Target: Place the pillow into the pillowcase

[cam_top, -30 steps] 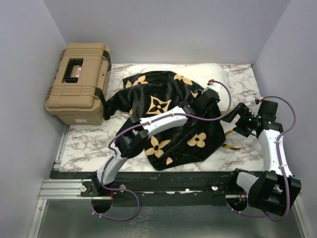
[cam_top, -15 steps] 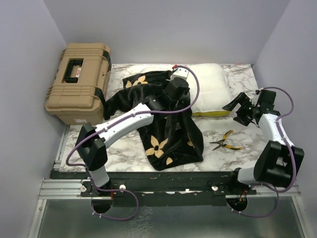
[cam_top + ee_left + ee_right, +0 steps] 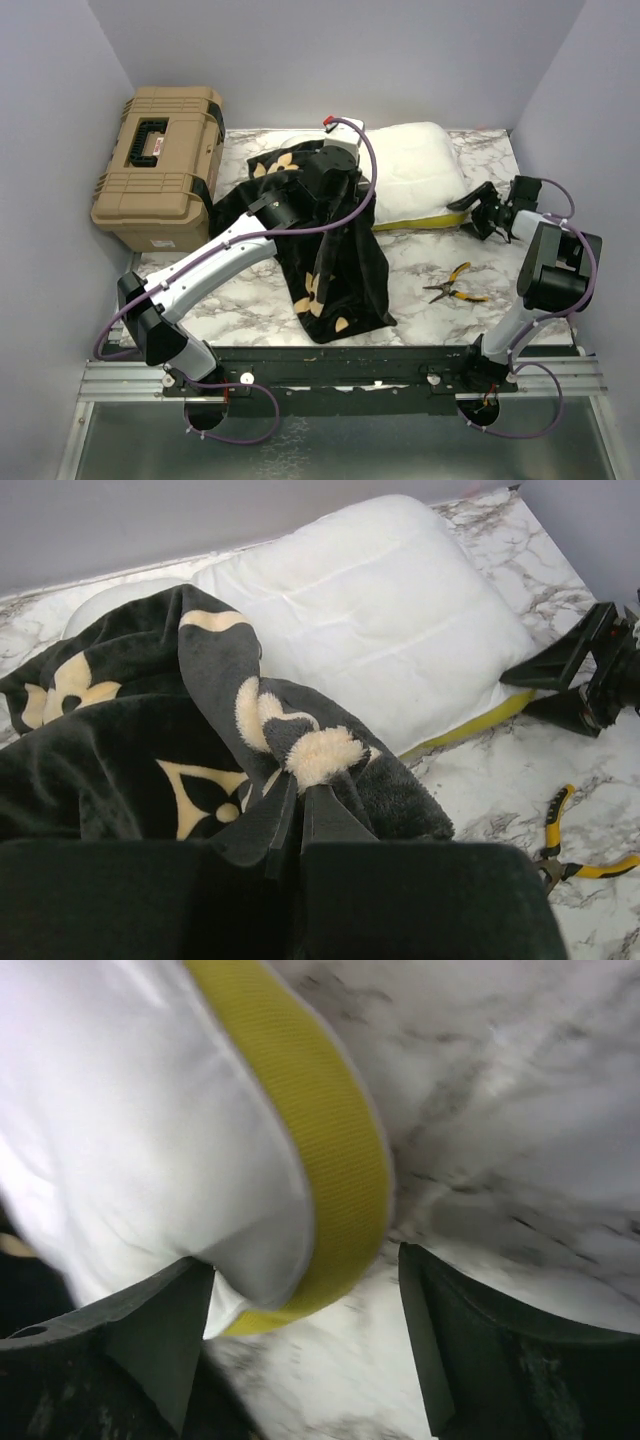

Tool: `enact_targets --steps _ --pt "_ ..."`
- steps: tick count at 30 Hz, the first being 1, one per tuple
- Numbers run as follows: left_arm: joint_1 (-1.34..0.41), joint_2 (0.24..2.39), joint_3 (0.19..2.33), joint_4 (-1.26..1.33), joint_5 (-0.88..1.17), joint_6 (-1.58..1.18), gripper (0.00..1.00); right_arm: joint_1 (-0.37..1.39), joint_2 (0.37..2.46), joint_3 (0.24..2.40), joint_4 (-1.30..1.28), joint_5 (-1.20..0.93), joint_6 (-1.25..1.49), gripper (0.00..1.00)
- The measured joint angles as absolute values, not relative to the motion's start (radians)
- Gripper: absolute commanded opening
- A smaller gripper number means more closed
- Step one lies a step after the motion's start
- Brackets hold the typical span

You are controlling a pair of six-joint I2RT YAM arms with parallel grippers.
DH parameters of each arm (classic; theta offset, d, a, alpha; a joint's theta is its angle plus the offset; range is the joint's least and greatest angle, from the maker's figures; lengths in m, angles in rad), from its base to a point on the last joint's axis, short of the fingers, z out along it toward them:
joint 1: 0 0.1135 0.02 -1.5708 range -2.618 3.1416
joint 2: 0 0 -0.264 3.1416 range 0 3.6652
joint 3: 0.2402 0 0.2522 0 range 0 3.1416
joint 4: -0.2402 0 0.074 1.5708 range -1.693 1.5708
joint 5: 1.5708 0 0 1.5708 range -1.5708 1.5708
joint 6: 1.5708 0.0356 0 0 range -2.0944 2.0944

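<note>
The cream-white pillow [image 3: 415, 170] lies at the back of the table, its yellow edge band facing the near side. The black pillowcase [image 3: 335, 270] with tan flowers drapes from the pillow's left side toward the front edge. My left gripper [image 3: 300, 788] is shut on a bunched fold of the pillowcase [image 3: 150, 740] just left of the pillow [image 3: 380, 610]. My right gripper [image 3: 478, 212] stands open at the pillow's near right corner. In the right wrist view that corner [image 3: 150, 1110] and its yellow band [image 3: 325, 1140] sit between the spread fingers [image 3: 160, 1330], with a gap to the right one.
A tan toolbox [image 3: 160, 165] stands at the back left, on the marble top. Yellow-handled pliers [image 3: 455, 283] lie on the marble [image 3: 430, 250] near the right arm, in front of the pillow. Grey walls close in the left, back and right sides.
My left arm has pulled the pillowcase back and to the left, uncovering the pillow. My right gripper has moved back and down to the pillow's near right corner.
</note>
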State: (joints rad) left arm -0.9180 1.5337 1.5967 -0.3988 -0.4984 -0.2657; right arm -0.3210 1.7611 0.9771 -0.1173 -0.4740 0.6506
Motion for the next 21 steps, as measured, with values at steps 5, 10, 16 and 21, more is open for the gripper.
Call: enact_targets --steps 5,10,16,21 --pt "-0.918 1.524 1.591 -0.415 -0.491 -0.267 0.00 -0.319 1.792 1.077 -0.019 -0.539 0.690 0.01" --pt "-0.918 1.513 1.580 -0.448 -0.492 -0.267 0.00 -0.313 1.757 1.168 -0.023 -0.542 0.676 0.00" --pt "-0.918 1.473 1.561 -0.468 -0.518 -0.267 0.00 -0.309 1.542 1.277 -0.185 -0.460 0.627 0.00" --pt "-0.918 1.456 1.561 -0.482 -0.550 -0.272 0.00 -0.309 1.369 1.507 -0.310 -0.369 0.570 0.00"
